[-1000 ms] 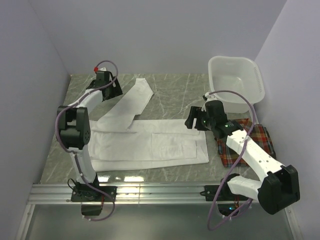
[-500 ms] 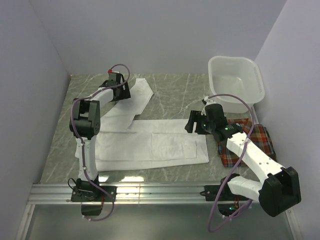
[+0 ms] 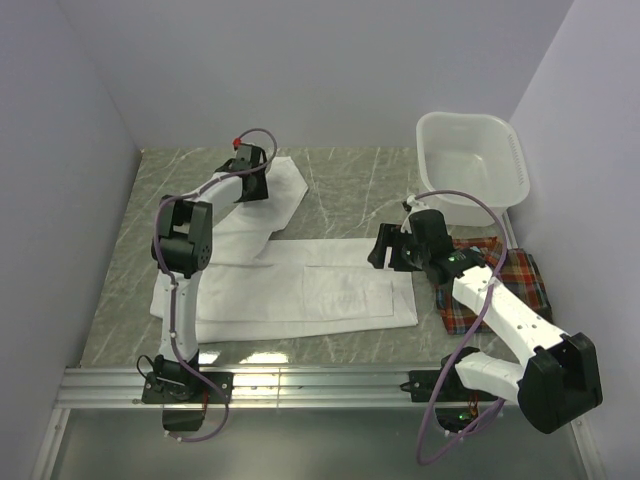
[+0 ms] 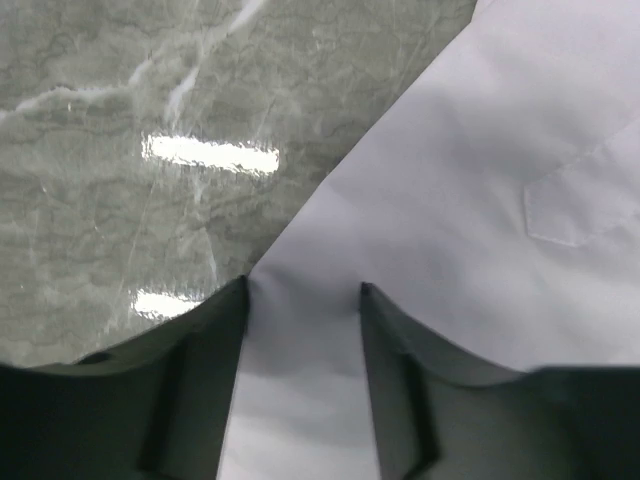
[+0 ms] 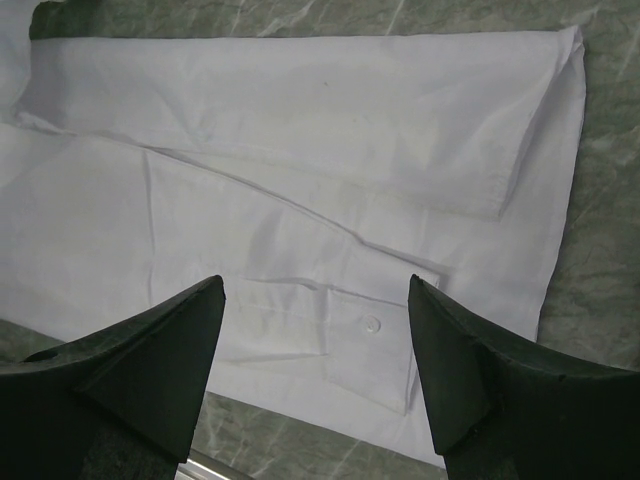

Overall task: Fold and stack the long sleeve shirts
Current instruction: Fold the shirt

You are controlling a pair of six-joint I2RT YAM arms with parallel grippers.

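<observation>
White cloth long sleeve shirt (image 3: pixel 300 290) lies spread flat at the centre of the grey marble-patterned table (image 3: pixel 350 180). Its body is a long smooth rectangle running from 9 to 3 o'clock, with only faint creases. 1 sleeve (image 3: pixel 275 195) angles out unfolded toward 11 o'clock. The other seems to be laid across the body, its buttoned cuff (image 5: pixel 372 323) showing in the right wrist view.

The left gripper (image 3: pixel 250 180) sits at the outstretched sleeve's side edge, partway along. Its jaws stand partly apart, astride the cloth edge, and no pinch is visible. That placement suits taking the sleeve and carrying it over the body.

The right gripper (image 3: pixel 382 248) hovers at the shirt's 3 o'clock edge, jaws spread wide and holding nothing. From there it could probably steady the cloth or take the hem for a later fold.

The red, orange and dark plaid cloth shirt (image 3: pixel 515 275) lies in a compact folded shape at 4 o'clock, partly under the right arm. A white plastic basin (image 3: pixel 510 150) stands at 1 o'clock.
</observation>
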